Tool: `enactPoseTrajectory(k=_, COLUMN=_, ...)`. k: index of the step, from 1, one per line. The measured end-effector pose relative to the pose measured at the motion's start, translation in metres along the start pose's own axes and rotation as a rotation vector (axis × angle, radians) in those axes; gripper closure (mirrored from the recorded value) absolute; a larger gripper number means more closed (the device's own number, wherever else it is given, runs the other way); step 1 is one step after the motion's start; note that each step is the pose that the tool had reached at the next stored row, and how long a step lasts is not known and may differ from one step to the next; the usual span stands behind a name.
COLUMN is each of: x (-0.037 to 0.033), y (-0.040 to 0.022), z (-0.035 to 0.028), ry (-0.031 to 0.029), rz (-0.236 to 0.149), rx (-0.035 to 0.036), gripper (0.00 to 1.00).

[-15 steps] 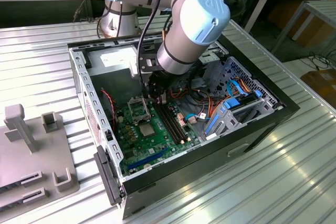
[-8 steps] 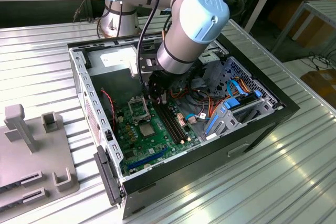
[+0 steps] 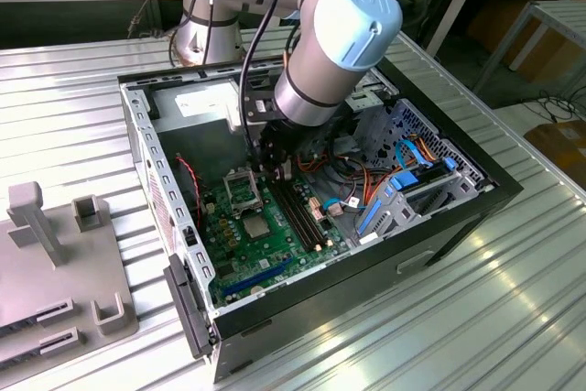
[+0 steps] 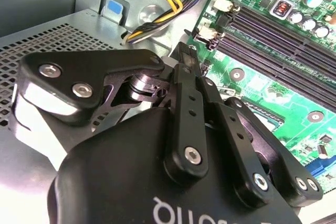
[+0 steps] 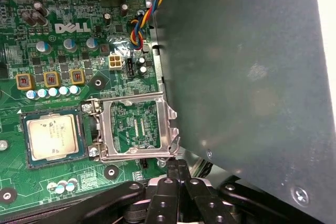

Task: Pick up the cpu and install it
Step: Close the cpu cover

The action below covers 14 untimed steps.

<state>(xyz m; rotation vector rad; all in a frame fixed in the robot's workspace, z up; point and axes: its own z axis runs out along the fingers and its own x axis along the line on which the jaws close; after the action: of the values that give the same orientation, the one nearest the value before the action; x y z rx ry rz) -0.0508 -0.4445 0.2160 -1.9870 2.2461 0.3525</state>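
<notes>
The cpu (image 5: 52, 137) is a small silver square with green edges, lying flat in its socket on the green motherboard (image 5: 63, 51); in the exterior view the cpu (image 3: 254, 226) sits mid-board. Beside it the socket's hinged metal plate (image 5: 136, 127) stands flipped open. My gripper (image 5: 177, 163) is shut with nothing between its fingers, its tips close to the edge of the open plate and apart from the cpu. In the second wrist view the gripper (image 4: 185, 51) has its black fingers pressed together above the board. In the exterior view the gripper (image 3: 279, 171) hangs inside the case under the arm.
The open computer case (image 3: 174, 254) stands on a ribbed metal table. A grey power-supply box (image 5: 252, 77) borders the socket. Long black memory slots (image 4: 283, 40) run next to the gripper, with cable bundles (image 4: 157, 9) and blue drive brackets (image 3: 403, 190) nearby. Grey fixtures (image 3: 55, 254) stand at the exterior view's left.
</notes>
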Motion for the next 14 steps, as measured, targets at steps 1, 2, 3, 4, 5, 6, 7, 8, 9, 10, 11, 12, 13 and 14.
enactPoseTrajectory(k=1, x=-0.0001, y=0.0000, z=-0.0004, ry=0.0009, rz=0.000, rx=0.0002, gripper=0.89)
enactPoseTrajectory(k=2, x=-0.0002, y=0.0001, z=-0.0008, ry=0.0023, rz=0.000, rx=0.0004, gripper=0.89)
enactPoseTrajectory(k=3, x=-0.0004, y=0.0002, z=-0.0014, ry=0.0070, rz=0.001, rx=0.0010, gripper=0.89)
enactPoseTrajectory(k=4, x=-0.0004, y=0.0002, z=-0.0017, ry=0.0112, rz=0.001, rx=0.0015, gripper=0.89)
enactPoseTrajectory(k=5, x=-0.0006, y=0.0002, z=-0.0023, ry=0.0155, rz=0.001, rx=0.0021, gripper=0.89)
enactPoseTrajectory(k=6, x=-0.0009, y=0.0003, z=-0.0036, ry=0.0195, rz=0.001, rx=0.0026, gripper=0.89)
enactPoseTrajectory(k=7, x=-0.0011, y=0.0004, z=-0.0043, ry=0.0220, rz=0.001, rx=0.0029, gripper=0.89)
enactPoseTrajectory(k=8, x=-0.0013, y=0.0005, z=-0.0052, ry=0.0253, rz=0.002, rx=0.0033, gripper=0.89)
enactPoseTrajectory(k=9, x=-0.0015, y=0.0006, z=-0.0060, ry=0.0293, rz=0.002, rx=0.0038, gripper=0.89)
enactPoseTrajectory(k=10, x=-0.0017, y=0.0007, z=-0.0069, ry=0.0330, rz=0.002, rx=0.0043, gripper=0.89)
enactPoseTrajectory(k=11, x=-0.0019, y=0.0008, z=-0.0078, ry=0.0359, rz=0.002, rx=0.0047, gripper=0.89)
enactPoseTrajectory(k=12, x=-0.0022, y=0.0008, z=-0.0086, ry=0.0387, rz=0.002, rx=0.0051, gripper=0.89)
enactPoseTrajectory(k=13, x=-0.0024, y=0.0009, z=-0.0095, ry=0.0412, rz=0.003, rx=0.0054, gripper=0.89)
enactPoseTrajectory(k=14, x=-0.0027, y=0.0010, z=-0.0104, ry=0.0434, rz=0.003, rx=0.0058, gripper=0.89)
